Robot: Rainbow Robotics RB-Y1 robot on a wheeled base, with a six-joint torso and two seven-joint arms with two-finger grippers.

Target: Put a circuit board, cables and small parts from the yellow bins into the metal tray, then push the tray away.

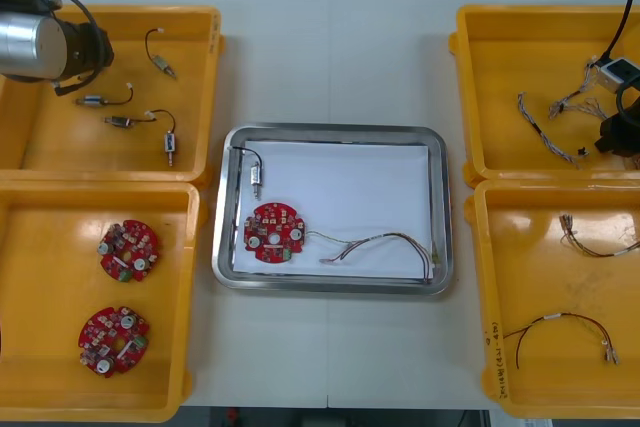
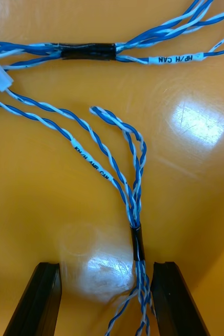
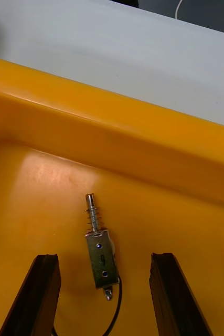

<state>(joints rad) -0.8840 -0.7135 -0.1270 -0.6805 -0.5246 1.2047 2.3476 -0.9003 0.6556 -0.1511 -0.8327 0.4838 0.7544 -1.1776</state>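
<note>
Where tape (image 2: 137, 244) binds the limp, light cable (image 2: 134, 181), the spread right tool (image 2: 105, 265) should pinch; left tool (image 3: 104, 257) spread above a small metal part (image 3: 97, 247).

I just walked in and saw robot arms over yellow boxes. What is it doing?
The robot is filling the shiny metal tray in the middle of the table. A round red circuit board, a small metal part with a black wire and a thin red and yellow cable lie in it. The left gripper hangs open in the far left yellow bin, around another small metal part. The right gripper is open over a twisted blue and white cable.
</note>
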